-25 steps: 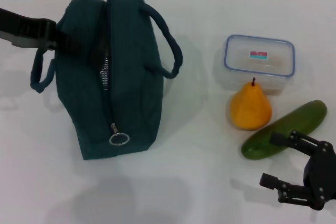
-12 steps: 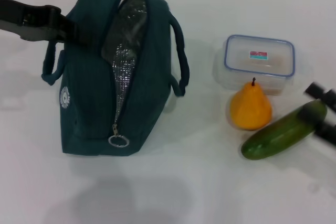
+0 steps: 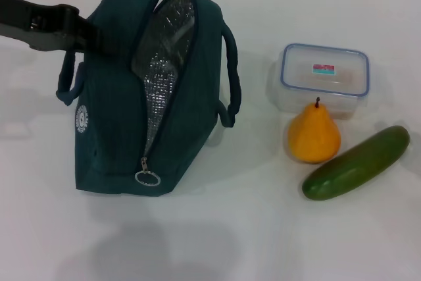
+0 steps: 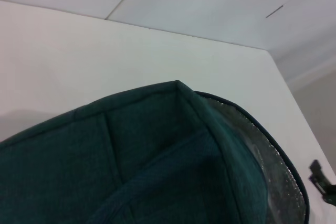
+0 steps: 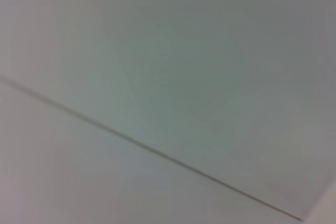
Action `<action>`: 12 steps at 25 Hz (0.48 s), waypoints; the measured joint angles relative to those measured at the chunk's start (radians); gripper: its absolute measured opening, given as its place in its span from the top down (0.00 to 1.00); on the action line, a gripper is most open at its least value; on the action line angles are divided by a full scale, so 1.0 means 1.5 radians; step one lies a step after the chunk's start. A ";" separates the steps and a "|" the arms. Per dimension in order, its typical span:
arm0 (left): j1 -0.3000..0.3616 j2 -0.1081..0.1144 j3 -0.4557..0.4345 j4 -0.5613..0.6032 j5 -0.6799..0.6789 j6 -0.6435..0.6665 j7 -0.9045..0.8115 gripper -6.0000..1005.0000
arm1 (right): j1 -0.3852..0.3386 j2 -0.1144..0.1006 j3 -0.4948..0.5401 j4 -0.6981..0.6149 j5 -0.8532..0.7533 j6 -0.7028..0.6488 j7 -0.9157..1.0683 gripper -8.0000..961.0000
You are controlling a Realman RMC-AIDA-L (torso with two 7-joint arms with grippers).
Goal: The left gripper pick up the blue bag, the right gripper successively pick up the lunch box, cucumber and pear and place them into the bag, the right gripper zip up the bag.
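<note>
my left end effector at blue bag's far-left top, grip hidden, cannot tell | bag upright on counter, mouth gaping | lunch box, pear, cucumber right | right end effector partly seen

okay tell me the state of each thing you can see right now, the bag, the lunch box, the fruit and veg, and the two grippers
blue bag: upright on the table, zipper open, silver lining showing.
lunch box: lid on, on the table.
pear: upright, just in front of the lunch box.
cucumber: lying flat, beside the pear.
left gripper: at the bag's top edge, jaws hidden.
right gripper: partly in view.
</note>
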 joint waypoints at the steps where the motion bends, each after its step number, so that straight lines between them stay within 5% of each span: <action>1: 0.000 -0.001 0.000 0.000 0.000 0.000 0.000 0.95 | 0.004 0.001 0.000 0.000 0.001 0.026 0.025 0.11; 12: -0.007 -0.005 0.002 0.002 0.000 -0.001 0.005 0.95 | 0.064 0.006 -0.002 0.000 -0.002 0.178 0.131 0.11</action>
